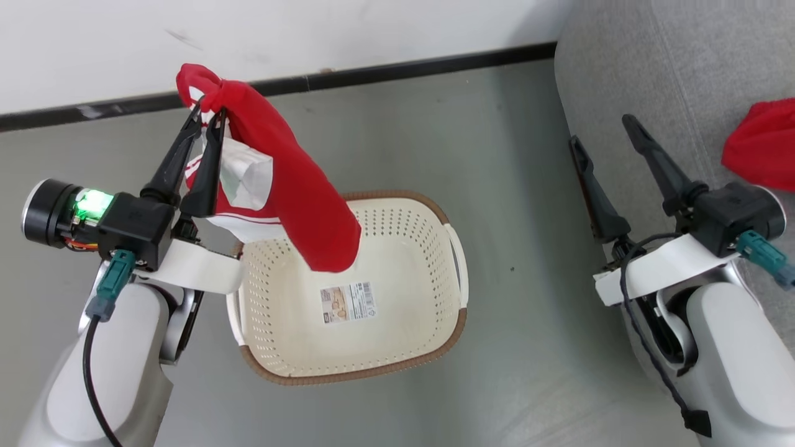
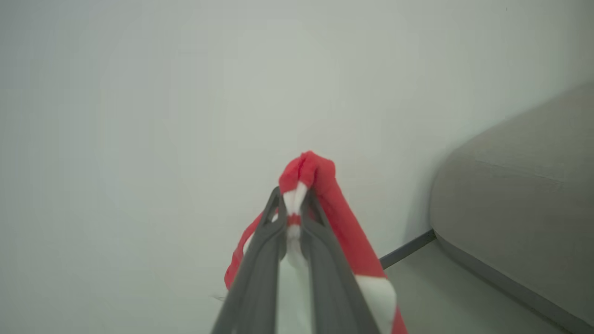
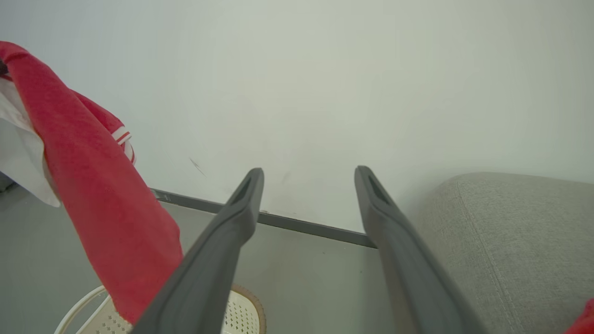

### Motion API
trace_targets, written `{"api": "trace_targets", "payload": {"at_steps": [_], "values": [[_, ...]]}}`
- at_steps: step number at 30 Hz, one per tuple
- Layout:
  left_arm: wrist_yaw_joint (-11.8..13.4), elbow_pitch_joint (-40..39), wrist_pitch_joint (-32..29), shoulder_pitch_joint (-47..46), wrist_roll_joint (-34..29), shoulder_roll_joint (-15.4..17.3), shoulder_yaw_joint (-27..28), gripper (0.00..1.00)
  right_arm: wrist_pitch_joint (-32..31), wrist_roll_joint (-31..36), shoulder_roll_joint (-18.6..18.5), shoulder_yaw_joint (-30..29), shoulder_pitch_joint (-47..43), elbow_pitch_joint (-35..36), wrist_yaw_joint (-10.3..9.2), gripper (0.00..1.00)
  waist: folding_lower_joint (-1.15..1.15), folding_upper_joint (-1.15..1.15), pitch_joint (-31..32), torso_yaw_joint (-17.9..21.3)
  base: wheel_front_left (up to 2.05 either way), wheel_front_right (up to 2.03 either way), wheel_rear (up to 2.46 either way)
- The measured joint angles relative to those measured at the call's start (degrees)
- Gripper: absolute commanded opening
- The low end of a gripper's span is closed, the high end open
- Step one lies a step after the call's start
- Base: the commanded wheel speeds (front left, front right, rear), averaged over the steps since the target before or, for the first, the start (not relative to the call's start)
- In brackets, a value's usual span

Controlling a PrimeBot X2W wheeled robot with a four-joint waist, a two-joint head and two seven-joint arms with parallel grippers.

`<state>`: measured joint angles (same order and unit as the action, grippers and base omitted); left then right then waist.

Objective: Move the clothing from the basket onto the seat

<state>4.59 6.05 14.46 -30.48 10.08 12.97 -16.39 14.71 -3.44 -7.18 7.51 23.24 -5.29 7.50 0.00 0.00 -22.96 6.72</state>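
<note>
Now the left gripper pinches the red garment hanging above the basket; carry it high toward three o'clock, letting nothing snag, onto the seat; the right gripper gapes empty.

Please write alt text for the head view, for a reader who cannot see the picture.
The left gripper, shut on a red and white garment, holds it up above a cream basket on the floor. The right gripper stands open near the grey sofa, where another red garment lies.
</note>
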Motion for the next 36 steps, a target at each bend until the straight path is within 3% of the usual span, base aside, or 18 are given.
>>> {"api": "trace_targets", "payload": {"at_steps": [16, 36], "values": [[-2.7, -4.4, -1.3, 4.3, 2.5, 0.2, -1.1, 0.0, 0.0, -1.1, -2.3, 9.1, -4.7, -4.1, 0.0, 1.0, 0.0, 0.0, 10.4, -3.3, 0.0, 0.0, 0.0], [-6.2, -8.5, -7.8, 3.7, 3.5, -2.0, -7.7, 0.0, 0.0, -8.7, -3.1, 29.5, -6.8, -8.0, 0.0, 1.0, 0.0, 0.0, 20.2, -6.6, 0.0, 0.0, 0.0]]}}
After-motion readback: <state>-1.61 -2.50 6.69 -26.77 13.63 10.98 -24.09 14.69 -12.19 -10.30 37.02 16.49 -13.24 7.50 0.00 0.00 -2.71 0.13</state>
